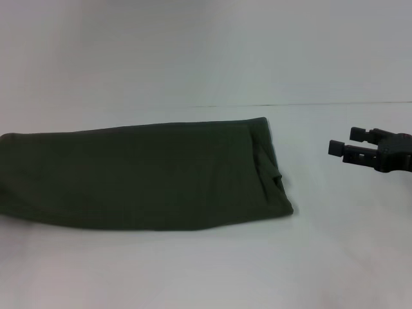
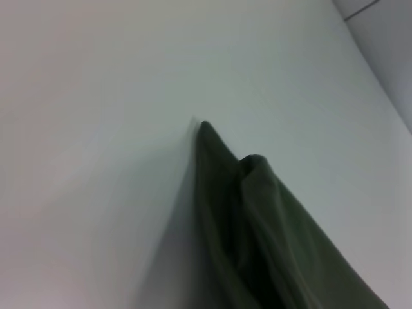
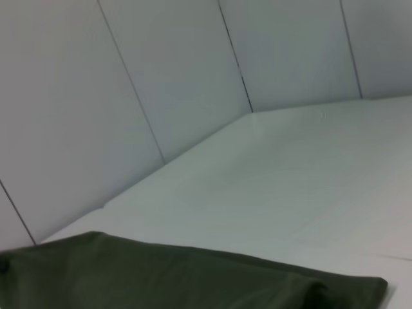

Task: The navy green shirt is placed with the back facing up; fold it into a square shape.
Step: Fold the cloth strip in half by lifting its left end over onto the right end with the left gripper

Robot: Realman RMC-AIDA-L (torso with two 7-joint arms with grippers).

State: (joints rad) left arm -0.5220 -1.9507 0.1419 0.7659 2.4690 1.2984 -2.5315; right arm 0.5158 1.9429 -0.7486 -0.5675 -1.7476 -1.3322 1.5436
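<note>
Lying flat on the white table point(image 1: 335, 257), the shirt point(image 1: 141, 174) is already folded into a long band that runs from the left edge toward the middle, with its plain side up and no letters showing. Its long way goes left to right, and its right end, where a little folded flap sits, points at the right gripper point(image 1: 336, 147), which hovers apart from it near the right edge with its fingers open and holding nothing. I cannot see the left gripper at all, and the shirt's left end is cut off.
</note>
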